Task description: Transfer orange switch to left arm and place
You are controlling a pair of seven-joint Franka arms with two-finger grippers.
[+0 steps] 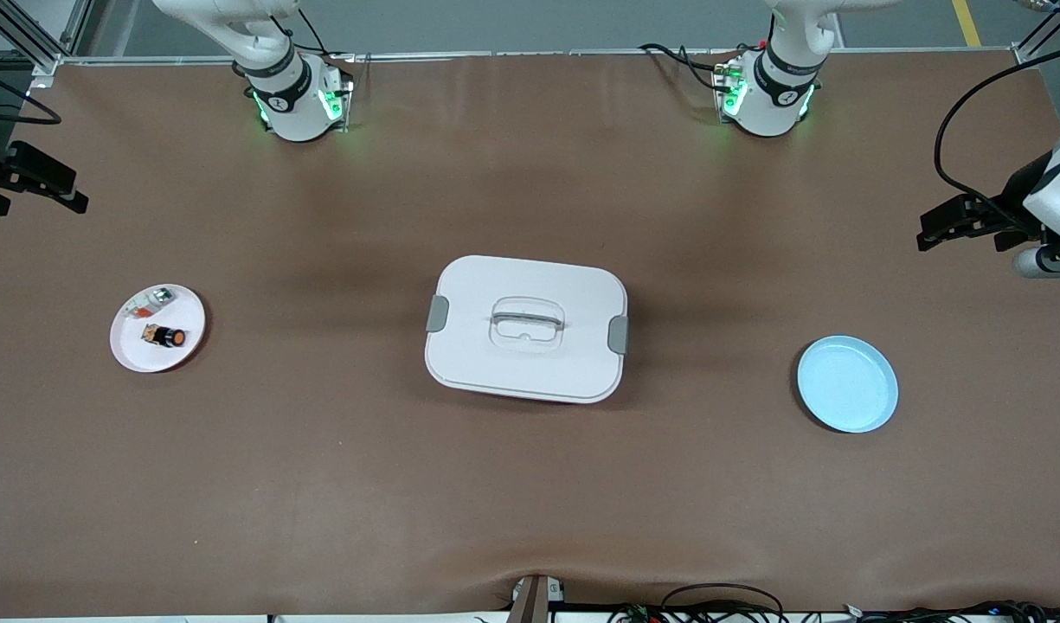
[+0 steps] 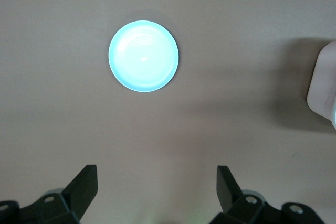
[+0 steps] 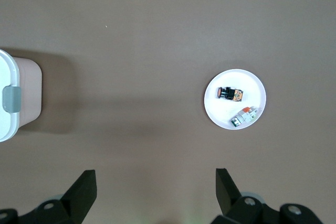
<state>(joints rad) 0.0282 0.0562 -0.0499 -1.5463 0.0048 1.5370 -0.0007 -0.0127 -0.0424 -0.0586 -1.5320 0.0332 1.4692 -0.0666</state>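
Nothing moved yet: switch (image 1: 165,336) lies on pink plate (image 1: 131,350), frame left; box (image 1: 526,328) centre; blue plate (image 1: 847,384) bare; left gripper (image 2: 156,192) and right gripper (image 3: 156,192) spread, empty.

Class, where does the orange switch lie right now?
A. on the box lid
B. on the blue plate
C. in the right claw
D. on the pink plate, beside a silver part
D: the orange switch lies on the pink plate beside the silver part.
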